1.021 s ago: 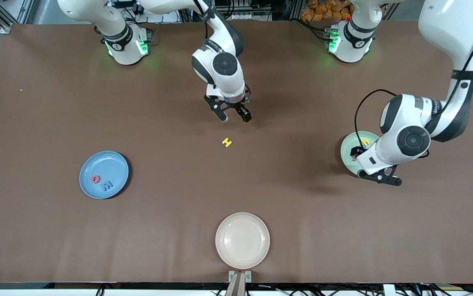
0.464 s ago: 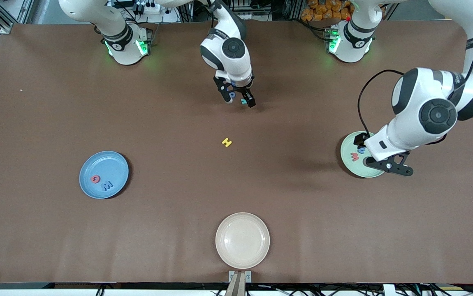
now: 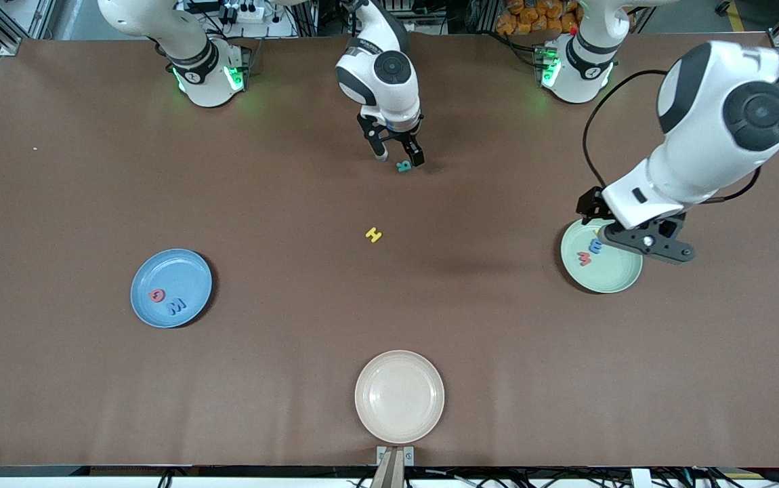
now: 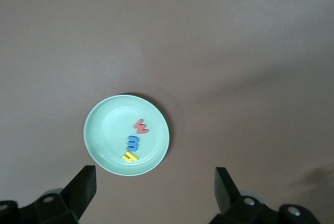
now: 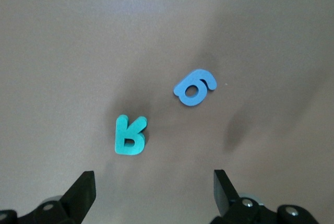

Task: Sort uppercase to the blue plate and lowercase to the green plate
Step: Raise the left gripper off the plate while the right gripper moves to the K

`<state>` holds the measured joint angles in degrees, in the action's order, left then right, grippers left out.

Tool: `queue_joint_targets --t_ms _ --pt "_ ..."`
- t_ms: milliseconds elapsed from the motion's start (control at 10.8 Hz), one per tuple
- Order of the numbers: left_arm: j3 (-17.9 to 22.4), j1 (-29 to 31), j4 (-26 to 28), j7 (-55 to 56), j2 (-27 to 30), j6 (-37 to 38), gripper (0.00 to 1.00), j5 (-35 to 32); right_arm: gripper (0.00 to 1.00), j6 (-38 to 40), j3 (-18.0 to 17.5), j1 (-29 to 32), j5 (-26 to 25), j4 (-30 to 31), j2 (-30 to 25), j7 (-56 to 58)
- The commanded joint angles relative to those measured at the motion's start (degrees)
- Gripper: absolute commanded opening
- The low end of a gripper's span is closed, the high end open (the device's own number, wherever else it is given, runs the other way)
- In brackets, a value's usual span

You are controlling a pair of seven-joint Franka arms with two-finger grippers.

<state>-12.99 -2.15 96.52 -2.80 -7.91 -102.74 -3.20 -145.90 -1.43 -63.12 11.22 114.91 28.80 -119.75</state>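
Right gripper [image 3: 397,156]: fingers [image 5: 78,195] spread wide, nothing between them, now hanging low over the teal R [image 5: 129,136] and blue g [image 5: 194,87], which lie just beside each other on the brown table [image 3: 78,379], apart, not touching. A sec ago it was nearer the yellow H [image 3: 374,234]; it has since pulled back toward the robots' bases and dropped over this pair. Judgement: next pick is lining up, prob. the R, bound for the blue plate [image 3: 171,268].

Left gripper [image 3: 640,245]: fingers [image 4: 81,190] also apart & empty, over the green plate [image 3: 616,278]. It has lifted off the plate in the last sec, w/ the arm swinging up and away. In the plate: red w [image 4: 141,126], blue m [image 4: 133,142], yellow h [image 4: 129,156], in a short row. Judgement: the h looks freshly delivered, so three of four lowercase are home; the g is the last.

Taking the yellow H as landmark: H lies alone mid-table, untouched. R and g are farther from the front camera than it, well apart. Blue plate is nearer the camera, toward the right arm's end, holding pink-red Q [image 3: 157,295] and blue W [image 3: 176,307]. Green plate is toward the left arm's end. Cream plate [image 3: 399,396] is nearest the camera, bare.

Judgement: five of eight sorted; R, H, g left
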Motion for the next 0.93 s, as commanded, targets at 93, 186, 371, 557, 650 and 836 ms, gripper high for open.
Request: queue_joint_targets --t_ms 93,186,371,557,650,836 --pt "6.6 -2.2 -5.8 -1.6 1.6 5.5 1.00 1.7 1.00 -1.7 1.1 -0.3 -5.7 0.1 1.0 -6.5" --pt "8.8 -3.8 -5.8 -1.4 2.8 5.5 1.00 2.3 1.00 -1.7 1.9 -0.3 -6.4 -0.9 1.7 -7.5" --pt "11.3 -5.6 -5.8 -1.2 4.6 5.5 1.00 2.6 1.00 -1.7 2.2 -0.4 -6.4 -3.0 3.7 -7.6" --pt "12.2 -5.6 -5.9 -1.2 6.0 5.5 1.00 3.2 1.00 -1.7 2.2 -0.5 -6.5 -3.5 4.5 -7.6" --pt "12.4 -5.5 -5.9 -1.2 6.4 5.5 1.00 3.4 1.00 -1.7 2.2 -0.6 -6.5 -3.5 4.8 -7.6" --pt "12.4 -5.5 -5.9 -1.1 6.9 5.5 1.00 3.4 1.00 -1.7 2.2 -1.0 -6.8 -3.5 5.0 -7.6"
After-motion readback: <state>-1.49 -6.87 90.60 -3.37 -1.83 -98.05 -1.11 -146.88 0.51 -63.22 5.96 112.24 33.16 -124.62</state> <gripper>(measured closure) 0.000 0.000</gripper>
